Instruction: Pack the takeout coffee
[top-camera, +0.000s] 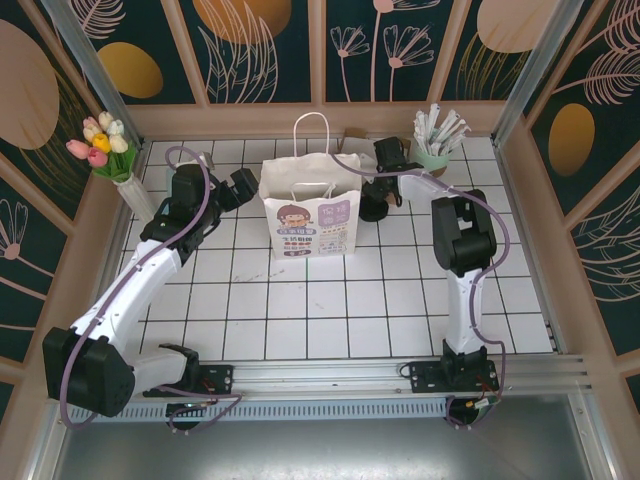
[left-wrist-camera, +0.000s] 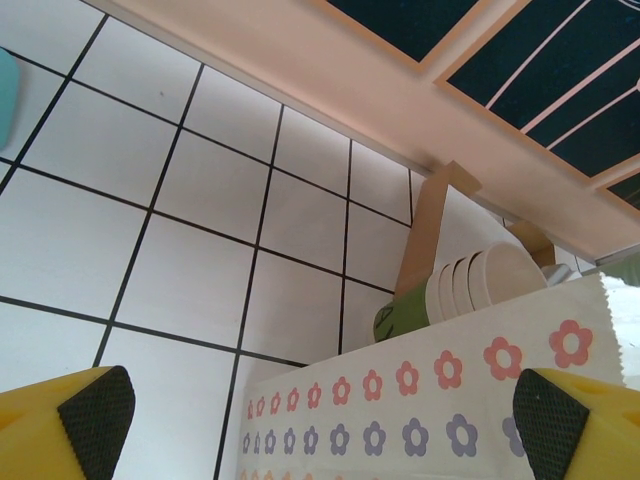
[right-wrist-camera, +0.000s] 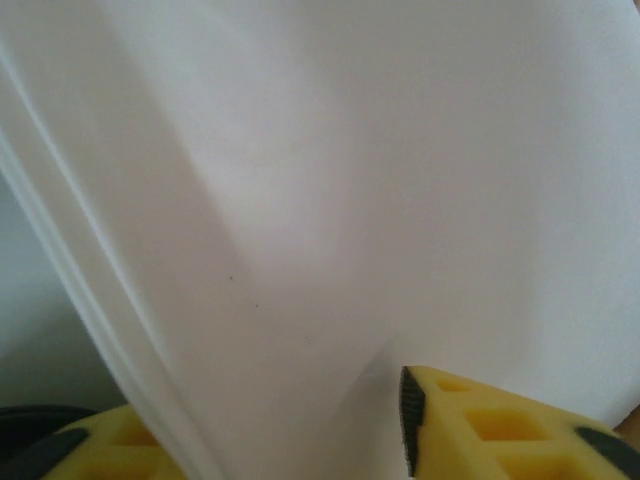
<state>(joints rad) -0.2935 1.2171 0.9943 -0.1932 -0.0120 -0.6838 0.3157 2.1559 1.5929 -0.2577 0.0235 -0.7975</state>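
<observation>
The bag is already open. The left gripper (left-wrist-camera: 322, 412) is hovering wide open beside the bag (top-camera: 310, 215). The right gripper (right-wrist-camera: 290, 440) is closing on a white item right of the bag, and I cannot tell whether it is clamping. The coffee (top-camera: 372, 207), probably that dark shape, is sitting on the surface (top-camera: 300, 310) just beside the bag. Next the white item needs gripping.

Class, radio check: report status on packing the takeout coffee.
Left gripper open beside white paper bag. Right gripper closing on white item right of bag. Takeout coffee apparently on table right of bag, unpacked.

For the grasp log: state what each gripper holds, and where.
Nothing is held: left gripper open beside the paper bag; right gripper part open, closing on a white item right of the bag.
</observation>
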